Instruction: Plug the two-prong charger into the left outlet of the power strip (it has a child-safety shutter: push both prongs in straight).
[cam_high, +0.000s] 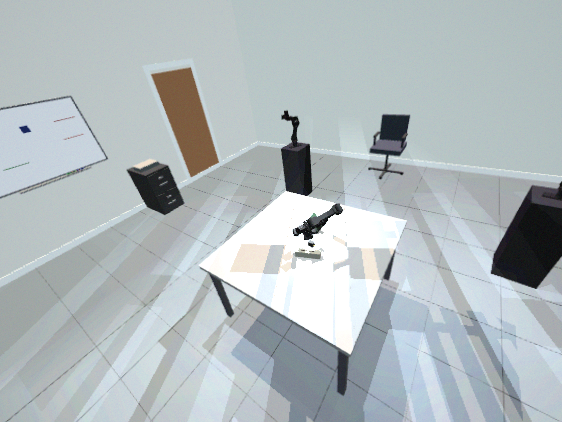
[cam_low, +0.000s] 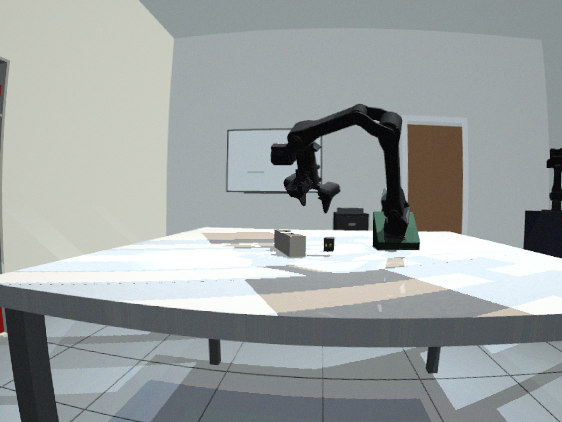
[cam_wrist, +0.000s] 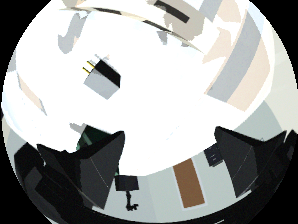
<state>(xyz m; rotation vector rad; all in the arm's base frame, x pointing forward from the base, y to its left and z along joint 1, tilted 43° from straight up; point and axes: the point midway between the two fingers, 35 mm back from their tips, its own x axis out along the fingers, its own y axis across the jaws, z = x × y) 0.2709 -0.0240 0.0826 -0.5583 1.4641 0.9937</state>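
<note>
The charger (cam_high: 311, 243) (cam_low: 328, 244) (cam_wrist: 102, 86) is a small dark block on the table. Its two brass prongs show in the wrist view, pointing to the upper left, and in the exterior view they face the camera. The beige-grey power strip (cam_high: 308, 254) (cam_low: 291, 243) lies beside the charger, with a gap between them. In the wrist view part of it, with a dark slot, shows at the top edge; I cannot tell its left outlet. My gripper (cam_low: 314, 207) (cam_wrist: 172, 133) is open and empty, pointing down above the table, higher than the charger and the strip.
The table (cam_high: 300, 295) (cam_low: 225, 322) carries patches of light and shadow. The arm's green base (cam_low: 395, 245) stands to the right of the charger in the exterior view. A chair (cam_high: 388, 145), a cabinet (cam_high: 157, 187) and dark pedestals stand away from the table.
</note>
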